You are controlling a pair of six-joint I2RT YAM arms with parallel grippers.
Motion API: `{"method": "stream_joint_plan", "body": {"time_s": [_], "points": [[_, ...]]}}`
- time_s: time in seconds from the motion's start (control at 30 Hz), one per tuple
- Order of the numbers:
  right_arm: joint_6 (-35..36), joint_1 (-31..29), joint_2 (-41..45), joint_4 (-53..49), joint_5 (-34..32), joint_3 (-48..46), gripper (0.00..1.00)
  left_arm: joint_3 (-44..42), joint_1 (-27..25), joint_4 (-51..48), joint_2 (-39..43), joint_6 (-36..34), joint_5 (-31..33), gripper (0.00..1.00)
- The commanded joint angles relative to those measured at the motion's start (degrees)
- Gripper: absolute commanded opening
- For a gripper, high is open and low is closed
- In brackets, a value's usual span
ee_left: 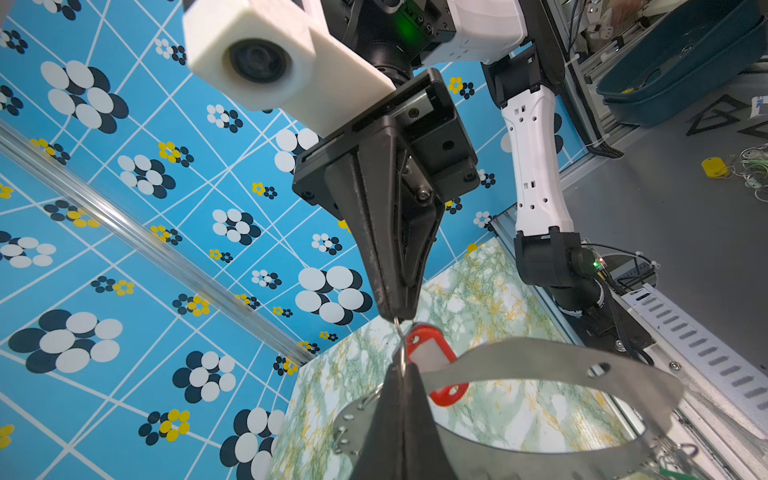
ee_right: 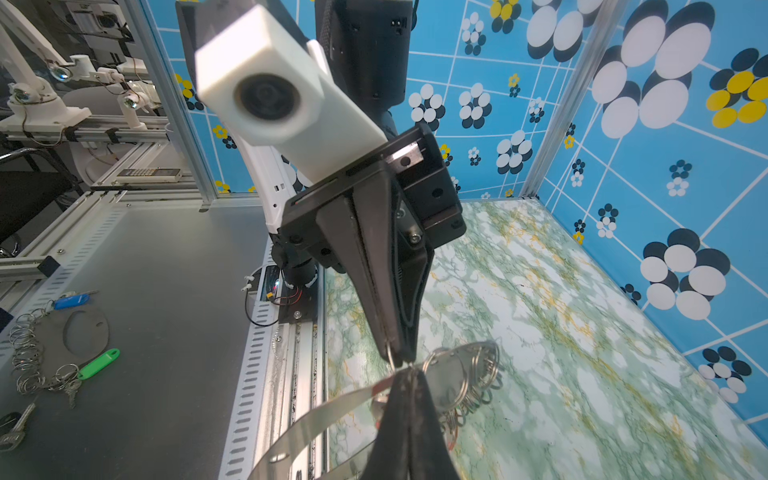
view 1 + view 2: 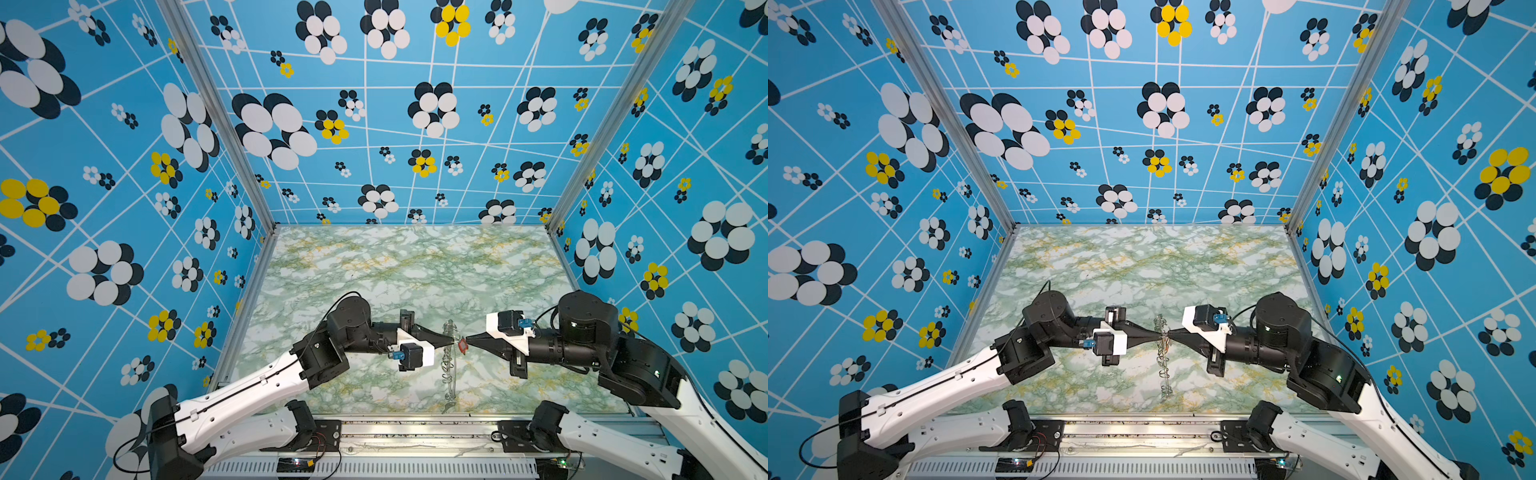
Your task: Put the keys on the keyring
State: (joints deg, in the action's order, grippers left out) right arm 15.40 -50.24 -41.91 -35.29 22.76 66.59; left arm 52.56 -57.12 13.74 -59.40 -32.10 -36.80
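The keyring (image 3: 449,365) (image 3: 1164,370) is held up on edge over the marble table, a grey crescent plate (image 1: 561,361) (image 2: 324,411) with several silver rings (image 2: 471,374) bunched at one end. My two grippers meet tip to tip at its upper edge. The left gripper (image 3: 451,340) (image 3: 1159,333) (image 1: 401,365) is shut on a small ring at the plate's rim. Facing it, the right gripper (image 3: 467,339) (image 3: 1170,333) (image 2: 409,372) is shut on a thin wire loop from which a red key tag (image 3: 462,345) (image 1: 432,357) hangs behind the plate. No other keys show on the table.
Patterned blue walls (image 3: 124,208) close three sides of the table (image 3: 415,270). An aluminium rail (image 3: 415,428) runs along the front. Outside the cell, a grey bench holds another ring plate with green (image 2: 98,363) and blue (image 2: 72,300) tags, a yellow tag (image 1: 714,167) and a dark bin (image 1: 685,62).
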Motion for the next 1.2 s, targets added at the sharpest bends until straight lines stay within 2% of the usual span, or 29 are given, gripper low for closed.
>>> {"method": "stream_joint_plan", "body": {"time_s": [0.0,1.17], "points": [[-1.2,0.0,-0.2,3.4,-1.2,1.9,0.0,1.8,-1.5,-1.6,0.2,-1.5,-3.4,0.0],[-1.1,0.4,-0.5,3.6,-0.5,2.4,0.0,4.7,-2.1,-9.8,-1.7,-4.0,-1.7,0.0]]}}
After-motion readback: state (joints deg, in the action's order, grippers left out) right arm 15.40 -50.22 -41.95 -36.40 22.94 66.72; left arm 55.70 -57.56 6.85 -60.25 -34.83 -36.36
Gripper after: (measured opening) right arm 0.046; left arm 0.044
